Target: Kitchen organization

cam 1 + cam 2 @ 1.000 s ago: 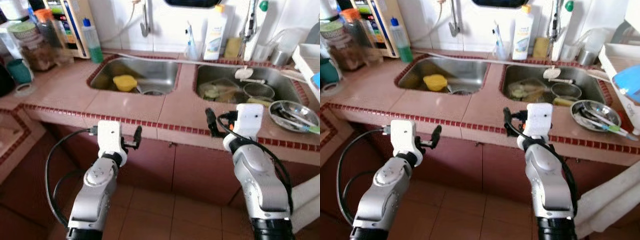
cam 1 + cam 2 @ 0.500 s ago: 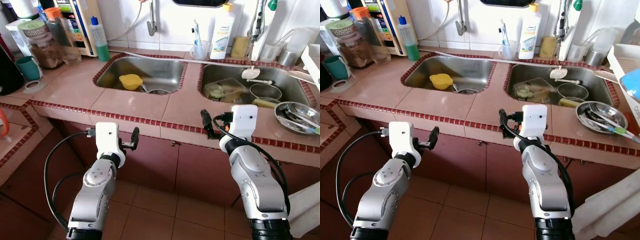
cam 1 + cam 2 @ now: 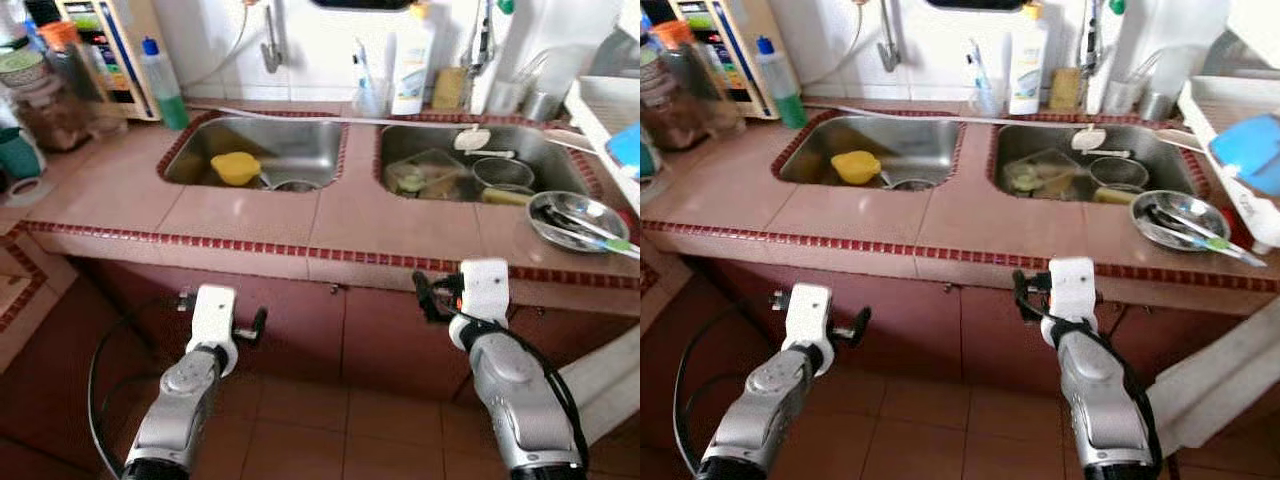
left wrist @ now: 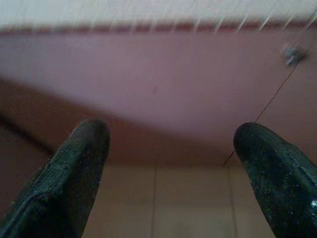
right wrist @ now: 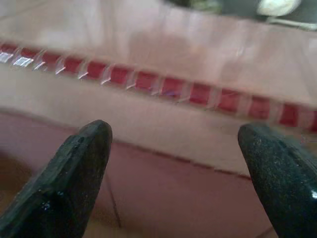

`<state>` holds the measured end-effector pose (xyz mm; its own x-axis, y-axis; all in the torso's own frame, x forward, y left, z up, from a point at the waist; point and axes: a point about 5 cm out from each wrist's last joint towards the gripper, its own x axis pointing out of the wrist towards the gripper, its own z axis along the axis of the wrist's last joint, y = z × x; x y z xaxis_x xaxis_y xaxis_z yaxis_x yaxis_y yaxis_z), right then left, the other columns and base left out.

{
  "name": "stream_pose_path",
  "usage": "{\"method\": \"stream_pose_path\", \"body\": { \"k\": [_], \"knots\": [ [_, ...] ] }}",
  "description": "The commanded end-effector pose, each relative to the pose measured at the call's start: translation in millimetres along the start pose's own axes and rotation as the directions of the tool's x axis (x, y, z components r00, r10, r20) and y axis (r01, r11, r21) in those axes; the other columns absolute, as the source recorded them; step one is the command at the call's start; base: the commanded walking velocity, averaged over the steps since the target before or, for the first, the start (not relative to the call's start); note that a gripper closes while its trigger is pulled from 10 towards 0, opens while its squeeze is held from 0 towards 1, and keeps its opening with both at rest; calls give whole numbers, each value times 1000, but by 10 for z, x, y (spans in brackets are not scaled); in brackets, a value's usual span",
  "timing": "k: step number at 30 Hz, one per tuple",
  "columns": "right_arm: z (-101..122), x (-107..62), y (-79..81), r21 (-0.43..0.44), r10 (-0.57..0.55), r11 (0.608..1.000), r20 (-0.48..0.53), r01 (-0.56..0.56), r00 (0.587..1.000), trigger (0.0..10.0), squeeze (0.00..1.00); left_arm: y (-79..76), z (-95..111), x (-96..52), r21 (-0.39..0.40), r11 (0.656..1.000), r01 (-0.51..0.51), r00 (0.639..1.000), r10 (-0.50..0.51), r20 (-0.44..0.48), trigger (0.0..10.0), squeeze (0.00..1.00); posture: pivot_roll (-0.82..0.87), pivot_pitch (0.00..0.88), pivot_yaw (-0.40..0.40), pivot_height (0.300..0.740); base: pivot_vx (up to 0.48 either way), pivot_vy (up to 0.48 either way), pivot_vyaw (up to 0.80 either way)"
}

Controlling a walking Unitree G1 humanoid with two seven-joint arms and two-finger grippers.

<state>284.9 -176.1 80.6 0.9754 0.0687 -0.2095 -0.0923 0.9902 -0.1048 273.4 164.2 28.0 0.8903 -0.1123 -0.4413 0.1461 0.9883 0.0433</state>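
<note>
- The left hand [image 3: 258, 322] hangs low in front of the red cabinet doors [image 3: 300, 330], below the desk edge; its wrist view shows the two black fingers [image 4: 74, 168] spread apart with nothing between them, facing the cabinet front and floor tiles [image 3: 300, 440].
- The right hand [image 3: 422, 298] is raised just under the desk's red-tiled edge [image 3: 250, 247]; its fingers [image 5: 74, 168] are also spread apart and empty, pointing at that edge.
- The pink tiled desk [image 3: 250, 210] carries a double steel sink.
- In the left basin [image 3: 300, 150] lies a yellow bowl [image 3: 235, 167] near the drain.
- The right basin [image 3: 560, 165] holds a clear container [image 3: 425, 175], a round strainer [image 3: 502, 172] and a white ladle [image 3: 476, 140] across its far rim.
- On the desk to the right of the basins sits a steel bowl [image 3: 575, 220] with utensils lying in it.
- Behind the sinks stand a white detergent bottle [image 3: 412, 65] and a cup with toothbrushes [image 3: 368, 95].
- At the far left stand a green soap bottle [image 3: 160, 85], jars [image 3: 45, 100] and a teal mug [image 3: 15, 155].
- A white dish rack [image 3: 605, 110] sits at the right edge.
</note>
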Motion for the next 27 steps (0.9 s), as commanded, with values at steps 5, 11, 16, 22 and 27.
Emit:
{"method": "stream_pose_path", "body": {
  "k": [5,11,16,22,27],
  "knots": [
    [-417,-48,-71,-69,12,997,-114,-20,993,10000,0,149,-379,5,75,997,-26,992,35,-121,10000,0,-57,3,58,740,0,0,0],
    [-780,-70,-83,-109,24,993,-250,-53,968,10000,0,248,-653,-23,110,993,-48,971,72,-229,10000,0,-54,0,63,740,0,0,0],
    [-1090,-93,-73,-59,14,997,-401,-40,916,10000,0,277,-897,-66,175,984,-20,932,82,-352,10000,0,-57,0,74,740,0,0,0],
    [-1229,-127,-64,-9,-9,1000,-486,5,874,10000,0,266,-966,-75,232,973,13,909,85,-407,10000,0,-72,0,88,740,0,0,0],
    [-1359,-188,-86,-53,-50,998,-559,25,828,10000,0,276,-1013,-85,283,957,58,889,80,-451,10000,0,-80,0,100,740,0,0,0]
  ]
}}
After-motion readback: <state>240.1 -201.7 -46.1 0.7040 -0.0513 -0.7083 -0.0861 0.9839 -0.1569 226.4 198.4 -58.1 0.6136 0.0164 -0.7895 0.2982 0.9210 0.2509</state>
